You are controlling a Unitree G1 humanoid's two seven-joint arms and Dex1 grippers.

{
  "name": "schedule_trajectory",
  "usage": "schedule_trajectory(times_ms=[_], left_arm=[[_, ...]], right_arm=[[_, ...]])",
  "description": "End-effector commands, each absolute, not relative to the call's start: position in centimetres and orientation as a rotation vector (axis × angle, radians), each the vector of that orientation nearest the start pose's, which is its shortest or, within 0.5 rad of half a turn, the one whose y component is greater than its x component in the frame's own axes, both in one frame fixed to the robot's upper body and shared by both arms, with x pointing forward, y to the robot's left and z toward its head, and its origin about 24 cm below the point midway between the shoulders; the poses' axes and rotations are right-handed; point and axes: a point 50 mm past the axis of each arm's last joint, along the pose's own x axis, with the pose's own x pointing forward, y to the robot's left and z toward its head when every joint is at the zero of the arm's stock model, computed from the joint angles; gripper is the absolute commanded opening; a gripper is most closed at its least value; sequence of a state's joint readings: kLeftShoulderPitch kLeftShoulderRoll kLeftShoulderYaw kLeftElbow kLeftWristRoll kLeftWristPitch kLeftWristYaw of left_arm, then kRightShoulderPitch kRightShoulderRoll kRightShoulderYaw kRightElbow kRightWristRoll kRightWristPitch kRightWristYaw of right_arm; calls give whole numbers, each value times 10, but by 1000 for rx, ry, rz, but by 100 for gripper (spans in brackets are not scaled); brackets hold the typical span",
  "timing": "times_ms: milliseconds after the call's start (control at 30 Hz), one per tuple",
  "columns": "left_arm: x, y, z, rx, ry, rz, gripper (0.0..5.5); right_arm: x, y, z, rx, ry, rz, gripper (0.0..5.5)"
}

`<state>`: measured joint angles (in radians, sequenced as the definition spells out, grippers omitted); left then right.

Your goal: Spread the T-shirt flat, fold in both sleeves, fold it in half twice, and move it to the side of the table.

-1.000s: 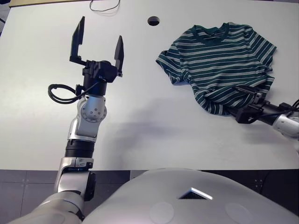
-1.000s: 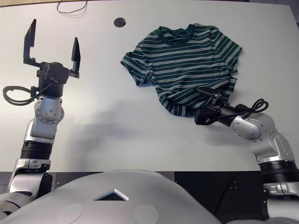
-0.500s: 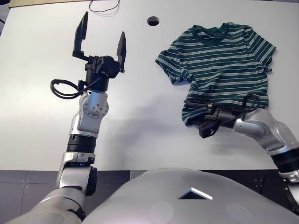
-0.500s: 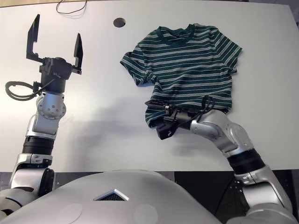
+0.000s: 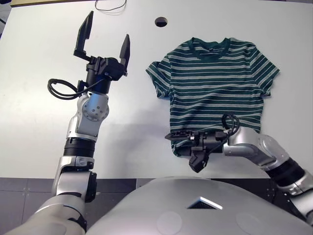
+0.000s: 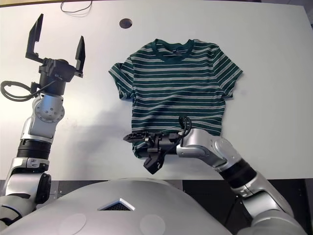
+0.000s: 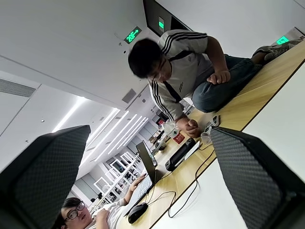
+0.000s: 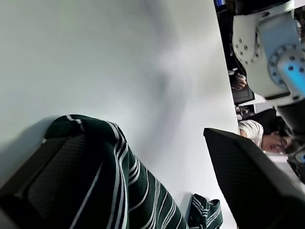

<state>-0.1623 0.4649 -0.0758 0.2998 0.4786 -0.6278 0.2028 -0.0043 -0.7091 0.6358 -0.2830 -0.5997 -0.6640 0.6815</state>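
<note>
The dark green T-shirt with white stripes [image 5: 215, 90] lies face up on the white table [image 5: 39, 107], collar at the far end. Its body is mostly flat; the sleeve on my left [image 5: 159, 81] is spread out. My right gripper [image 5: 182, 152] sits at the near left corner of the hem. It is open, and the fabric [image 8: 109, 191] drapes over one finger [image 8: 43, 181] while the other finger [image 8: 257, 181] stands clear. My left gripper [image 5: 107, 27] is raised over the table's left part, open and holding nothing, well away from the shirt.
A round hole [image 5: 160, 22] in the tabletop lies beyond the shirt's left shoulder. A thin black cable [image 5: 108, 6] rests at the far edge. The hem corner is close to the table's near edge [image 5: 146, 177]. Bare table stretches left of the shirt.
My right gripper swept leftward and toward me with the hem, and its fingers have stayed open. The whole shirt slid nearer and leftward and now lies flatter. The left gripper barely moved.
</note>
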Motion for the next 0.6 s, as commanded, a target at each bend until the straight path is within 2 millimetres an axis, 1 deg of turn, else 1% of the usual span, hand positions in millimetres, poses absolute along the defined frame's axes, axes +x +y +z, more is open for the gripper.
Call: schedule_trajectory(times_ms=[33, 133, 200, 267, 367, 433, 500, 533, 600], left_arm=[[276, 197, 81, 883, -517, -187, 465], [283, 184, 72, 920, -493, -293, 465], [287, 167, 62, 979, -472, -433, 465], [291, 145, 53, 1031, -456, -612, 465], [298, 106, 38, 1037, -389, -943, 465], [306, 90, 32, 1060, -322, -1072, 465], [315, 83, 27, 1134, -245, -1122, 465], [321, 83, 24, 1190, -201, -1125, 465], [330, 90, 17, 1309, -107, -1096, 465]], right_arm=[[137, -91, 52, -1217, -495, 1647, 419], [141, -80, 64, -1170, -575, 1576, 419], [143, -79, 65, -1171, -579, 1559, 419], [144, -80, 63, -1182, -567, 1549, 419], [145, -79, 59, -1186, -548, 1549, 419], [145, -78, 57, -1186, -543, 1550, 419], [144, -77, 55, -1185, -539, 1550, 419], [143, -77, 55, -1184, -535, 1553, 419], [140, -79, 54, -1183, -519, 1570, 419]])
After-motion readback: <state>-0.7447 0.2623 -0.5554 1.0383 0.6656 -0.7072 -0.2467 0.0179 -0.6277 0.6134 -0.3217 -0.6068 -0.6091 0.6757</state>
